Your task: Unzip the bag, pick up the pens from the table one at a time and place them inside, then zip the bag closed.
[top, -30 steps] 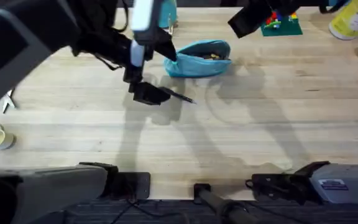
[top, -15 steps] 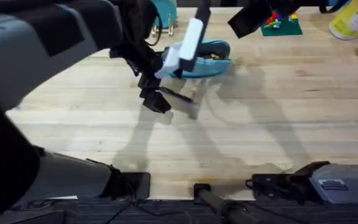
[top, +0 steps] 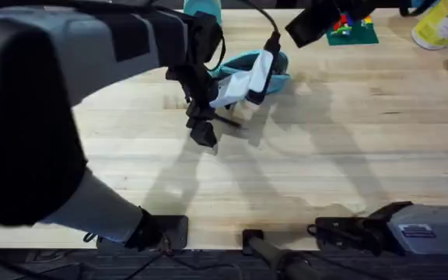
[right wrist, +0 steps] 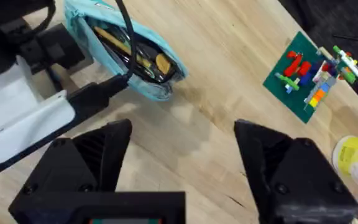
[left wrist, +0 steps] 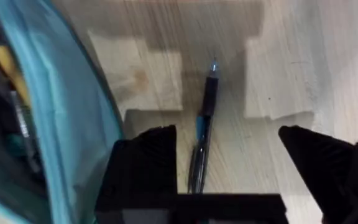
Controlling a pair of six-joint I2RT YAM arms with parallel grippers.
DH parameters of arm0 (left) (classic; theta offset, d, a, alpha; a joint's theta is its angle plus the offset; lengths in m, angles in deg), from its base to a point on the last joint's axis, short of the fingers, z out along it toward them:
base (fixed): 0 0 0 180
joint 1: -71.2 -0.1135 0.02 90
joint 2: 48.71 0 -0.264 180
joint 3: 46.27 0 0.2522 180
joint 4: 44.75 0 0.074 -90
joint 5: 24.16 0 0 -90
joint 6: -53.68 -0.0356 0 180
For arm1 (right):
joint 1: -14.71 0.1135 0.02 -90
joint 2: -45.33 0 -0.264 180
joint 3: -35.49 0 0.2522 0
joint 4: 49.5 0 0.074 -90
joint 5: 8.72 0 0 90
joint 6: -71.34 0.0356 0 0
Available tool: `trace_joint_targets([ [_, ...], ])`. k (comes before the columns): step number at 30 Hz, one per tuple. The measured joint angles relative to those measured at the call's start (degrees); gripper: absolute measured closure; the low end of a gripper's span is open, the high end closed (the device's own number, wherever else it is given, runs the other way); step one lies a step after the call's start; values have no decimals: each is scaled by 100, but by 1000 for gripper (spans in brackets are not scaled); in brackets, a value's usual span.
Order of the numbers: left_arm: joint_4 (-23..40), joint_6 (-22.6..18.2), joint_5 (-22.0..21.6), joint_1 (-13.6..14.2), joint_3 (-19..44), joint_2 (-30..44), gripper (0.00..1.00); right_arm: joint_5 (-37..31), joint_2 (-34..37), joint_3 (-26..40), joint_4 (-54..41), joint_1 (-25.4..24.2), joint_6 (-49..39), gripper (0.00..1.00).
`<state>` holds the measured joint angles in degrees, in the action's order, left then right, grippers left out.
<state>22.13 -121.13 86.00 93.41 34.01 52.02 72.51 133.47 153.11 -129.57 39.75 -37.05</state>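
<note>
pen-picking time: the left gripper [left wrist: 229, 168], jaws wide, hangs over a pen [left wrist: 202, 140] lying beside the open bag [top: 257, 66] near the table's [top: 348, 148] far edge, and next should drop and pinch it.

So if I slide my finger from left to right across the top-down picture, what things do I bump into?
Left gripper → pen → blue bag → toy brick board → yellow bottle.
</note>
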Motion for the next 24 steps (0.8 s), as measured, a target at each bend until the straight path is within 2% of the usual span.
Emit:
trace_joint_targets([
  [7, -81, 51, -50, -1, 0, 186, 13, 0, 0, 0, 0, 0, -1, 5],
  [10, -111, 65, -61, 0, 0, 186, 86, -1, 0, 0, 0, 0, -1, 5],
  [14, -118, 85, -184, 0, 0, 186, 136, 0, 0, 0, 0, 0, 0, 5],
  [15, -120, 85, -203, -2, 0, 186, 178, 0, 0, 0, 0, 0, 0, 5],
  [16, -117, 102, -217, -2, 0, 186, 275, 0, 0, 0, 0, 0, -1, 6],
  [19, -110, 101, -239, 0, 0, 186, 654, 0, 0, 0, 0, 0, 0, 6],
  [21, -107, 100, -245, 0, 0, 186, 831, 0, 0, 0, 0, 0, -2, 5],
  [23, -100, 103, -242, -1, 2, 186, 936, 0, 0, 0, 0, 0, -1, 5],
  [24, -98, 102, -241, 0, 2, 186, 948, 0, 0, 0, 0, 0, -2, 5],
])
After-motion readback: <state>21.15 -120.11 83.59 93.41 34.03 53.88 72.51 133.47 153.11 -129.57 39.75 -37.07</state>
